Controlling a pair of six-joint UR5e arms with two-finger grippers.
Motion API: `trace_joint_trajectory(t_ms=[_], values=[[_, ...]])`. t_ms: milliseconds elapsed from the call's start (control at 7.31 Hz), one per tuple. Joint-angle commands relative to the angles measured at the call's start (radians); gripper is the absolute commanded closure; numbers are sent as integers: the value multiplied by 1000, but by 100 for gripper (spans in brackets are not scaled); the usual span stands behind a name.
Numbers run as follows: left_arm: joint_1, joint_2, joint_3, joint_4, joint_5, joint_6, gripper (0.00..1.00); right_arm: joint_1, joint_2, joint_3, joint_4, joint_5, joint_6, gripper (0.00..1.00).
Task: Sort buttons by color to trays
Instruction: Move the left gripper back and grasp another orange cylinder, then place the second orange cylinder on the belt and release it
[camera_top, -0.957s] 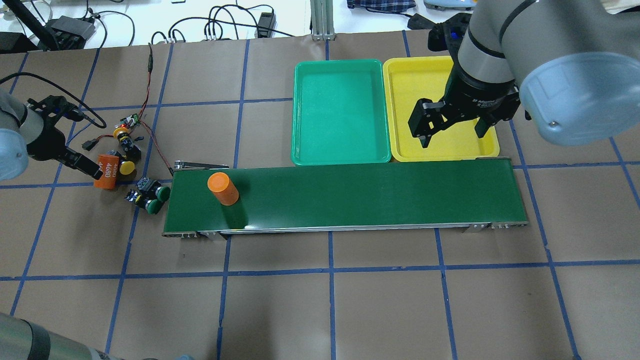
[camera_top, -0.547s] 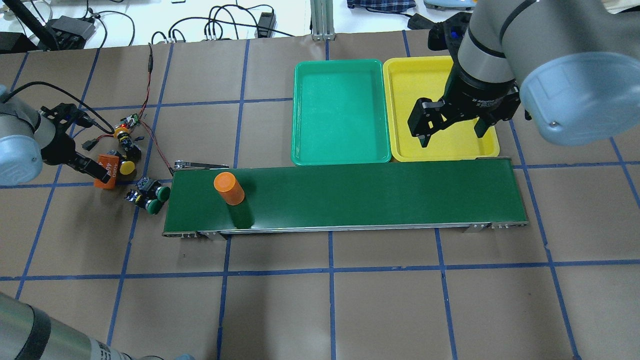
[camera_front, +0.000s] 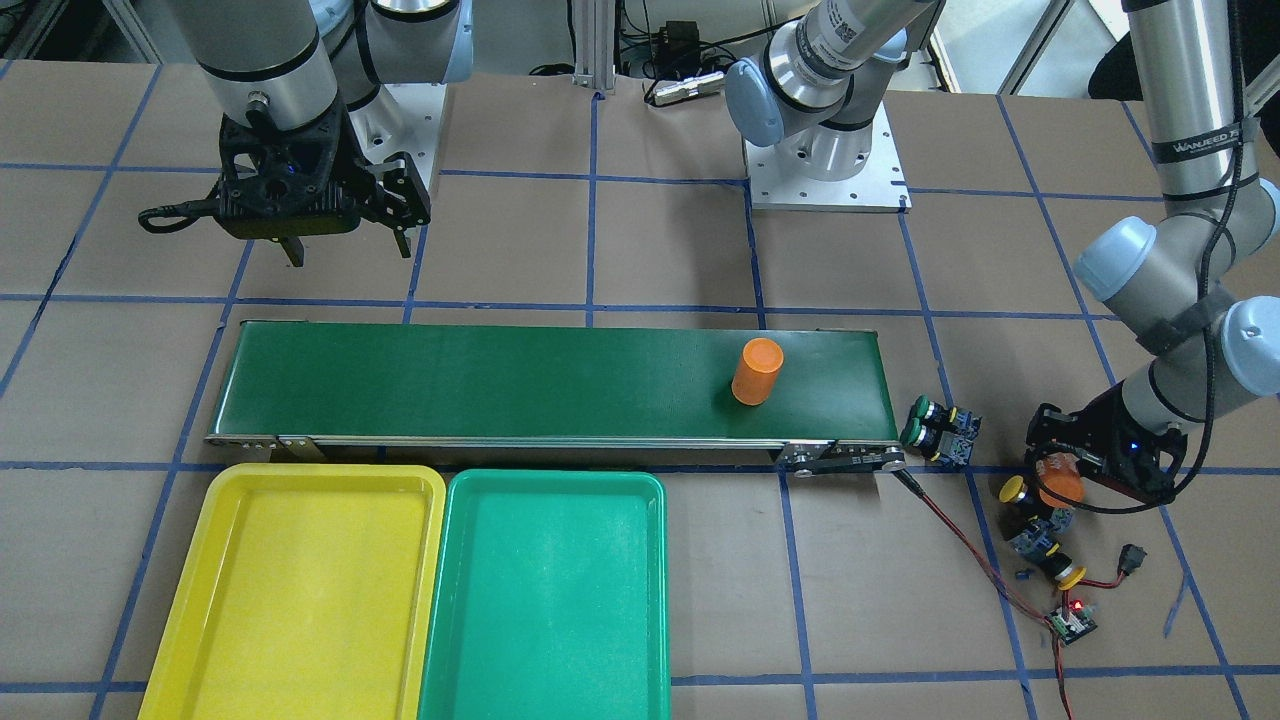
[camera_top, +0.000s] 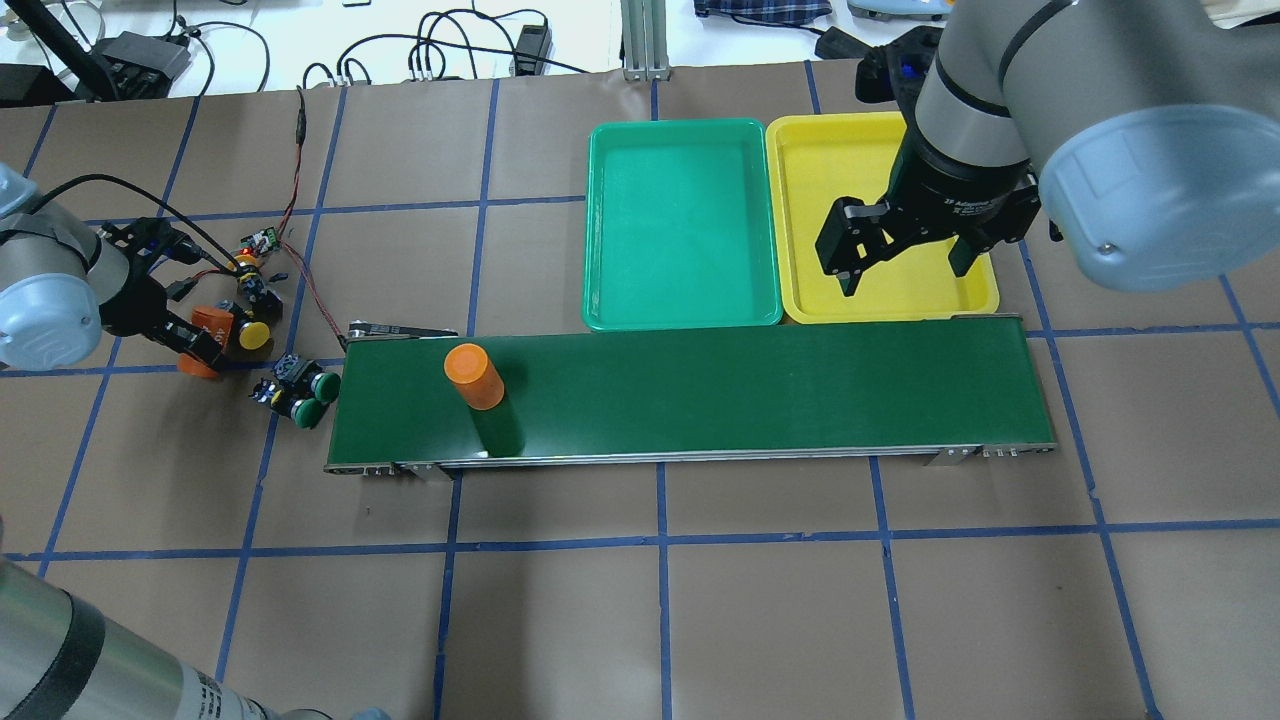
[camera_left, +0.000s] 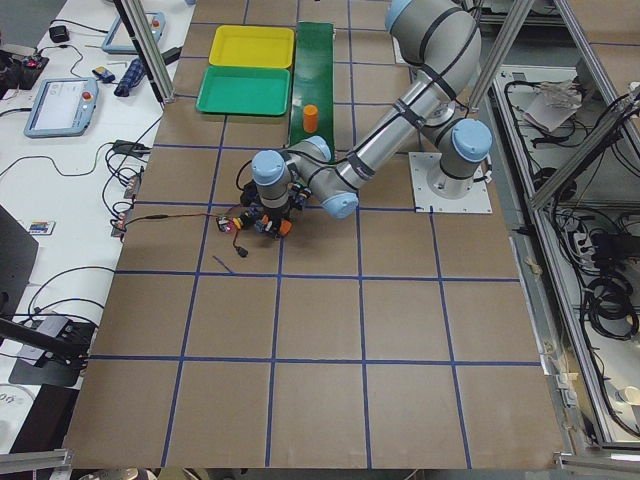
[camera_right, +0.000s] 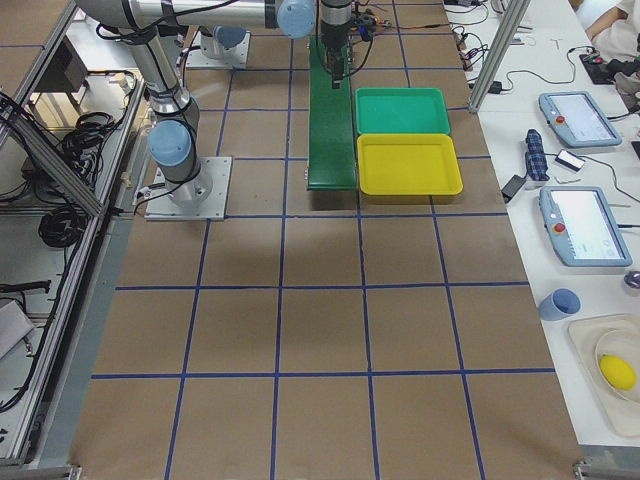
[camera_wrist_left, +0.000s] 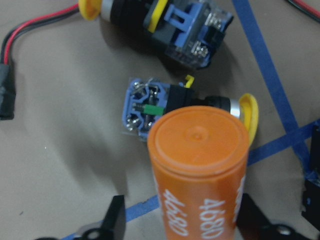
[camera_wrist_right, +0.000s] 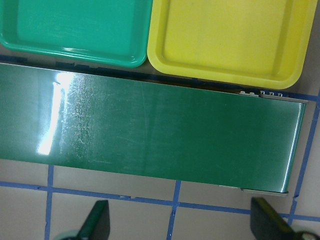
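Far left of the overhead view: enters low with the left arm (camera_top: 45, 265), wrist folded down over the bench (camera_top: 560, 600), left claw (camera_top: 200, 342) closing around a tilted orange cylinder (camera_top: 212, 328). Crowds the yellow buttons (camera_top: 254, 335) there, cylinder just beside one cap, wires (camera_top: 296, 180) close behind. Slightly right and lower, finds the green buttons (camera_top: 305, 392) paired just beside the left end of the conveyor belt (camera_top: 750, 390). On that belt, near its left end, holds a second orange cylinder (camera_top: 474, 376) upright, with open belt stretching rightward. Above the belt, sets green tray (camera_top: 680, 225) and yellow tray (camera_top: 830, 165) rim against rim. Upper right: hangs the right claw (camera_top: 907, 268) high, spread wide, overlapping the yellow tray's right edge.
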Motion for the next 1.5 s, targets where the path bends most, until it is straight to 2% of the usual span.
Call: trace_joint_trajectory(t_ms=[0, 137, 273, 547, 820, 957, 1367], values=[[-12, 38, 4, -13, 6, -2, 100, 0, 0, 0, -1, 0, -1, 0], [-14, 81, 6, -60, 5, -47, 100, 0, 0, 0, -1, 0, -1, 0], [-29, 136, 6, -119, 2, -199, 100, 0, 0, 0, -1, 0, -1, 0], [-159, 224, 7, -222, 2, -460, 100, 0, 0, 0, -1, 0, -1, 0], [-306, 269, 4, -291, -4, -701, 100, 0, 0, 0, -1, 0, -1, 0], [-348, 267, -11, -317, -3, -772, 100, 0, 0, 0, -1, 0, -1, 0], [-376, 266, -23, -456, 8, -780, 100, 0, 0, 0, -1, 0, -4, 0]])
